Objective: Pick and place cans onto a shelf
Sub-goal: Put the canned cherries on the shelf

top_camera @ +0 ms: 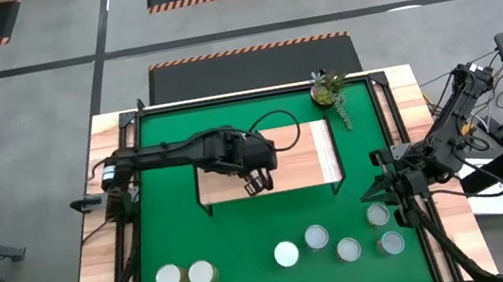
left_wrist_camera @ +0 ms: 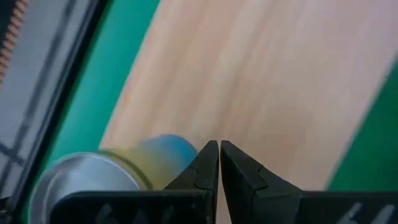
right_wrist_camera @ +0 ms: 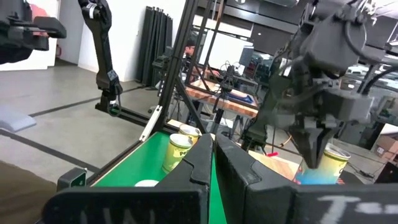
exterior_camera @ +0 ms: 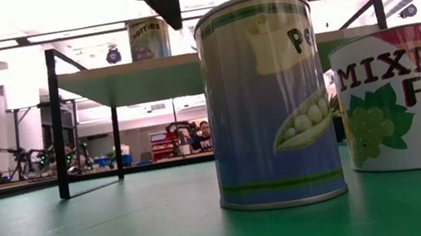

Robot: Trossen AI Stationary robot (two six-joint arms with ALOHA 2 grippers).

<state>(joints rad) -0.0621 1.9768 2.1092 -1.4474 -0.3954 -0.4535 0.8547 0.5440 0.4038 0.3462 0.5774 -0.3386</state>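
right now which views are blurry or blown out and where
Left wrist view: the shelf top is motion-smeared and the can beside the shut left hand is soft. Low view: ceiling lights glare white, while the peas can stays sharp. High view: evenly lit.

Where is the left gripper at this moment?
In the high view, the left gripper is shut above the shelf, near its front edge, beside a can.

Left arm stretched across, left gripper (top_camera: pixel 258 182) closed (fingers touching), right arm folded aside, right gripper (top_camera: pixel 377 186) closed
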